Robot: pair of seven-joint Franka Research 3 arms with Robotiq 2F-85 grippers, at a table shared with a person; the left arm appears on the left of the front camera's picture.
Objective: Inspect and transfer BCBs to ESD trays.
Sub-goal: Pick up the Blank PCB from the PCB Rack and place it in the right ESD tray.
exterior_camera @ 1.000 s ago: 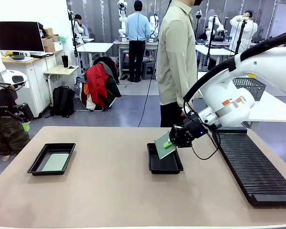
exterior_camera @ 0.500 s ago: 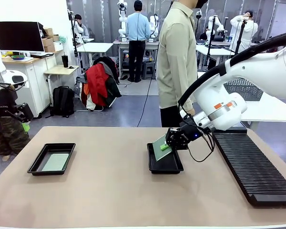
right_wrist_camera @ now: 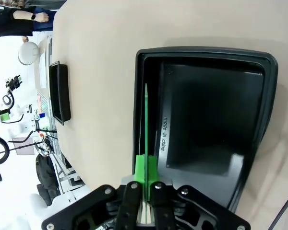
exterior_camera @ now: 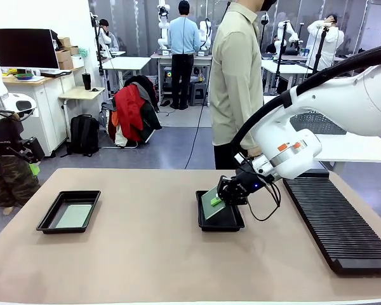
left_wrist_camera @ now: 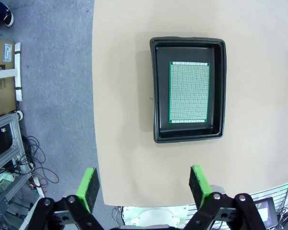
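My right gripper is shut on the edge of a pale green BCB, holding it tilted just above the middle ESD tray. In the right wrist view the BCB stands edge-on as a thin green line between my shut fingers, over the left side of that black tray. A second ESD tray on the left holds a BCB lying flat. My left gripper hangs open high off to the left of that tray and its board, with nothing between its pads.
A long black ribbed rack lies along the table's right side. Behind my right arm stands a grey wire-mesh basket. A person in a pale shirt stands at the far edge, behind the middle tray. Bare tabletop lies between the two trays.
My right gripper has moved left and down with the BCB, bringing it lower over the middle tray. The left arm has not moved.
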